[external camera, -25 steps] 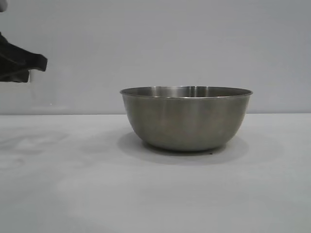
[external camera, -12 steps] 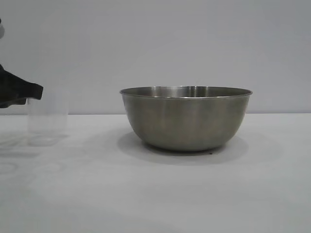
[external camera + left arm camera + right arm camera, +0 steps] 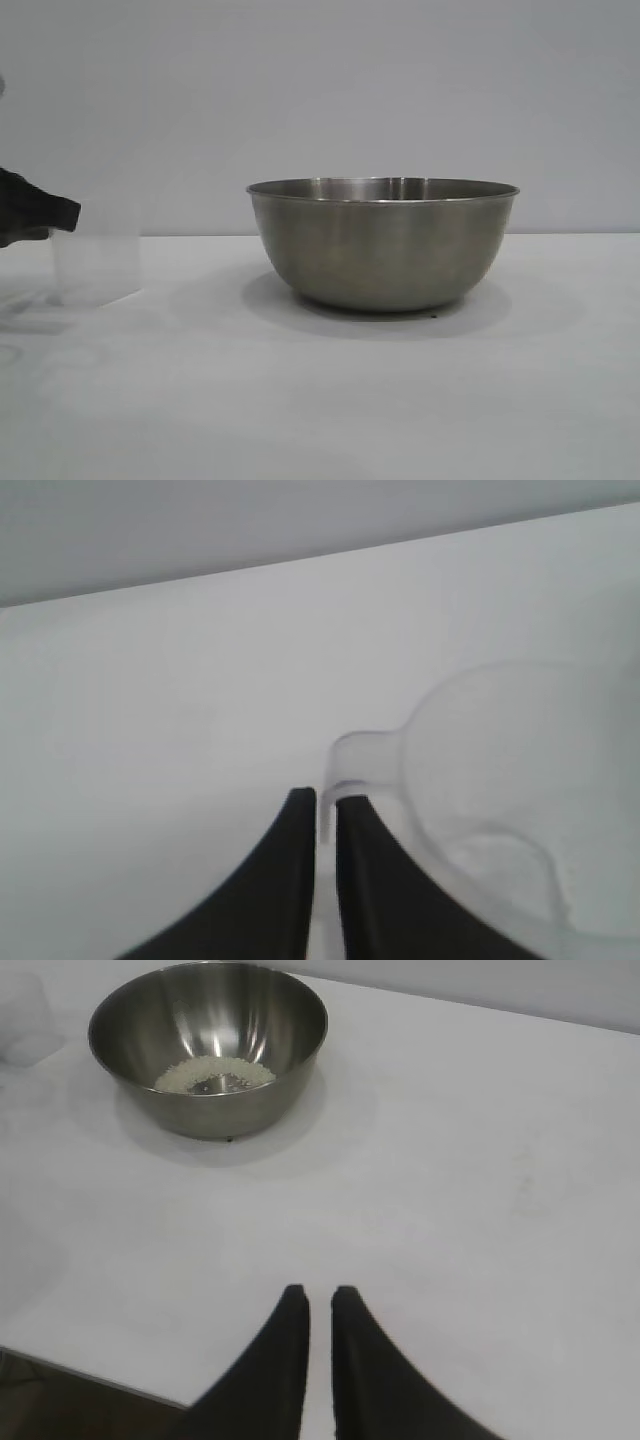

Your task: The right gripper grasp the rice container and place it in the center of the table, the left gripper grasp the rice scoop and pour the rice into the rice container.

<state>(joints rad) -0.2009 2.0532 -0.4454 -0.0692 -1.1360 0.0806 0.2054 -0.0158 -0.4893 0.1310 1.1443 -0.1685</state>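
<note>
At the near edge of the table (image 3: 470, 1210), the right gripper (image 3: 320, 1305) is parked with its fingers drawn almost together and nothing between them. Farther in, the rice container (image 3: 383, 243) is seen standing upright near the middle of the surface, and in the right wrist view the rice (image 3: 213, 1073) is shown lying as a thin ring in its bottom, so both placing and pouring can be judged done. Beyond it, well apart toward the left side, the rice scoop (image 3: 96, 262) is set upright on the table and appears empty, though its frosted wall makes that uncertain. The left gripper (image 3: 326, 802) is seen narrowly parted, the scoop's thin handle tab between its fingertips; whether it is gripped cannot be told. A release is judged the step in hand; a clean backward withdrawal is called for, so the light scoop is not tipped.
</note>
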